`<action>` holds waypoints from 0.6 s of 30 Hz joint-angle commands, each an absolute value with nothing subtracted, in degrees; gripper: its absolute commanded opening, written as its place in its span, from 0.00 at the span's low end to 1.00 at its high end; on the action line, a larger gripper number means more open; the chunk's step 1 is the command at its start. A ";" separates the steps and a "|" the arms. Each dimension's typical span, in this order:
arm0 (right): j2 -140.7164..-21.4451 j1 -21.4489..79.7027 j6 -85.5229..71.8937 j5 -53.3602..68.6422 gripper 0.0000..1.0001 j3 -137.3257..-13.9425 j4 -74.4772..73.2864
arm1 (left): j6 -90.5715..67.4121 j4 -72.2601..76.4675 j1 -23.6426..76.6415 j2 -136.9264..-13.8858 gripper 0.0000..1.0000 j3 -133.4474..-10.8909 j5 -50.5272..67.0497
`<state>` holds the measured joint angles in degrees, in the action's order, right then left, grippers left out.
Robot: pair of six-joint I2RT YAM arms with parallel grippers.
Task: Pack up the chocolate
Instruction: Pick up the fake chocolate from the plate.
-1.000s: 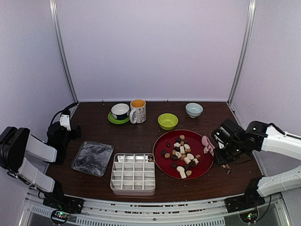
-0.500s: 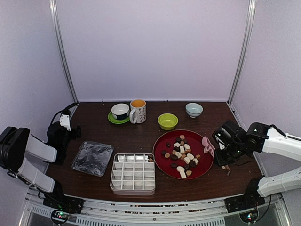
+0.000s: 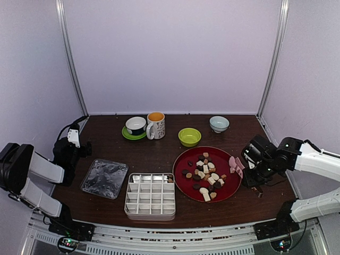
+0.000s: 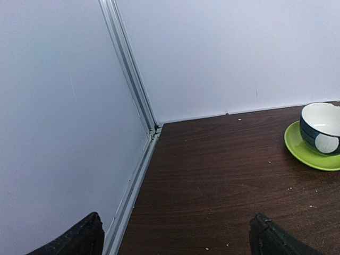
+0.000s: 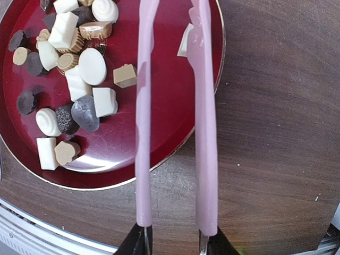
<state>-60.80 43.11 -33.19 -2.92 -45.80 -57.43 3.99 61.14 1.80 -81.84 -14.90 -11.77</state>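
The desk (image 3: 159, 154) is dark wood, and both arms are mounted at its near edge.

The red plate (image 3: 183, 186) is set right of centre, towards the near edge. The loose chocolate (image 3: 206, 172) is carried on it, heaped in the middle and on the side towards the tray. The plate's right part is mostly bare.

The compartment tray (image 3: 150, 214) is placed at the near edge, just left of the plate. Most cells are seen empty. A few small pieces seem to lie in its far right corner cells.

A clear lid (image 3: 104, 178) is laid flat left of the tray.

The right gripper (image 5: 175, 245) is closed partway on the handle end of the pink tongs (image 5: 204, 133). The tong arms are held parallel and apart, reaching over the plate's right rim. Their tips are cut off in the wrist view, so a load cannot be ruled out. One cream piece is seen between the arms, close against one.

The left gripper (image 4: 178, 241) is spread wide and empty, parked at the desk's left edge.

Handling is judged as follows. Pieces are light, stiff and smooth, likely to slip or pop out of the tongs, and liable to be marked by hard squeezing. Each is best taken singly across its flat sides or widest part.
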 commanded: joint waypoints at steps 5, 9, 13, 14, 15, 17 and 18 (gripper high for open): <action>-63.52 41.46 -31.77 -3.44 0.32 -46.92 -56.91 | 3.94 62.54 1.29 -81.75 0.98 -15.82 -12.08; -64.88 40.97 -31.75 -3.43 0.32 -47.10 -56.69 | 3.95 62.52 1.30 -81.81 0.98 -15.82 -12.10; -65.56 40.72 -31.70 -4.11 0.32 -47.00 -57.02 | 3.91 62.54 1.30 -81.80 0.98 -15.87 -12.12; -65.56 40.69 -31.72 -4.08 0.32 -46.91 -56.94 | 3.95 62.51 1.31 -81.75 0.98 -15.83 -12.08; -65.49 40.65 -31.80 -4.09 0.32 -46.89 -56.70 | 3.95 62.55 1.27 -81.78 0.98 -15.82 -12.12; -65.65 40.53 -31.91 -4.26 0.32 -46.85 -56.48 | 3.94 62.54 1.31 -81.76 0.98 -15.82 -12.08; -65.91 40.45 -31.97 -4.34 0.32 -46.92 -56.63 | 3.95 62.51 1.32 -81.74 0.98 -15.82 -12.06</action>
<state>-65.60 40.99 -31.73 -2.79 -45.80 -57.19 3.99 61.14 1.80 -81.84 -14.90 -11.77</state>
